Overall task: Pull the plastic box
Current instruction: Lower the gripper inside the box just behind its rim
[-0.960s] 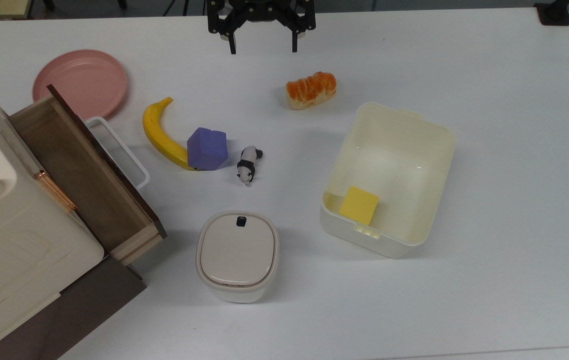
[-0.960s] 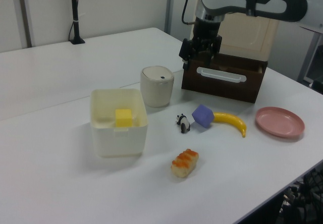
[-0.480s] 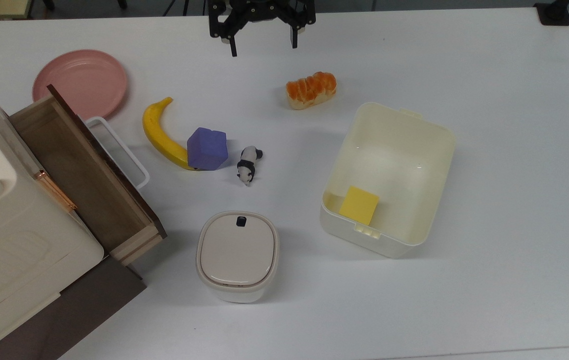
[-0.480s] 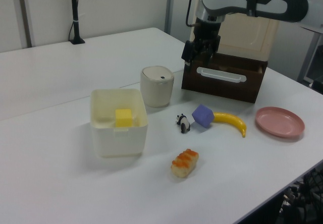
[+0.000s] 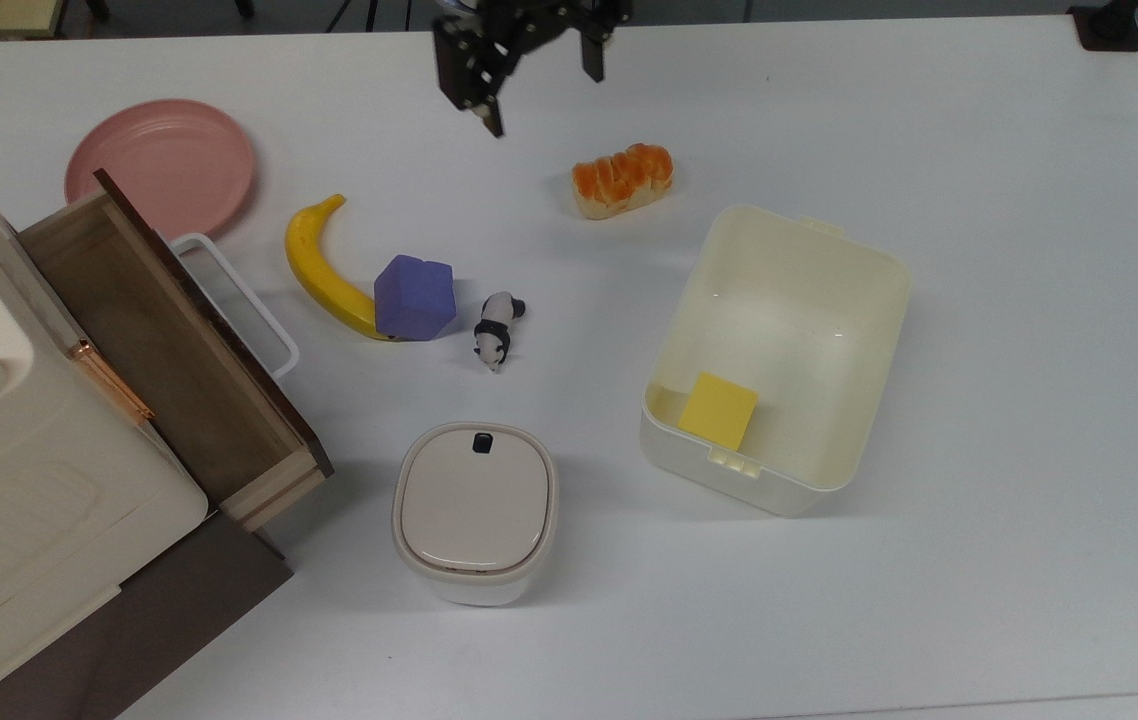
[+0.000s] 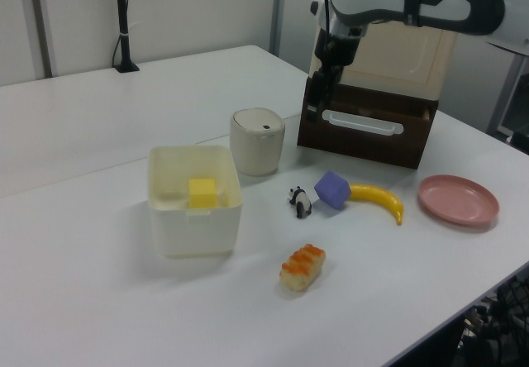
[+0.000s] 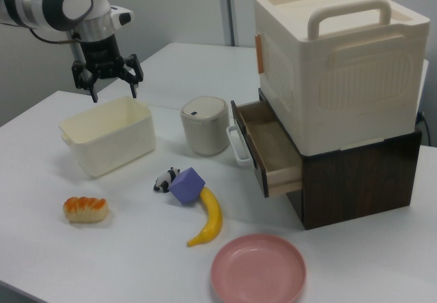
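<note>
One arm, approach step: gripper spread and empty, apparently above the table, well apart from the plastic box.
Box sits untouched near the bread; next, descend to its rim.

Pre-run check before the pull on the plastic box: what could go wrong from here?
1. The gripper is open and off the plastic box, so no hold yet; a shallow grip on the thin rim may slip.
2. The bread roll lies by the box's far corner and could get bumped on approach or during the pull.
3. The yellow square inside looks loose and may slide.
</note>
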You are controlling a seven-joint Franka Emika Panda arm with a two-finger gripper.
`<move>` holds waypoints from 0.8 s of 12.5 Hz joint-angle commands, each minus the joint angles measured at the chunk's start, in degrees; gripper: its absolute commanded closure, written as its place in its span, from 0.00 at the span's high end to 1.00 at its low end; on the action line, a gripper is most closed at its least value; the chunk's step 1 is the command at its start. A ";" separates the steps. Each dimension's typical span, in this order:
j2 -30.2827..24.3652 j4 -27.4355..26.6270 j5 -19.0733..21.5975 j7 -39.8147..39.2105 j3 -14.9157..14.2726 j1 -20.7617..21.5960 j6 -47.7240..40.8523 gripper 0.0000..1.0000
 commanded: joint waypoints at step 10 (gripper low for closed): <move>15.48 6.32 -6.18 -16.13 8.47 5.41 18.57 1.00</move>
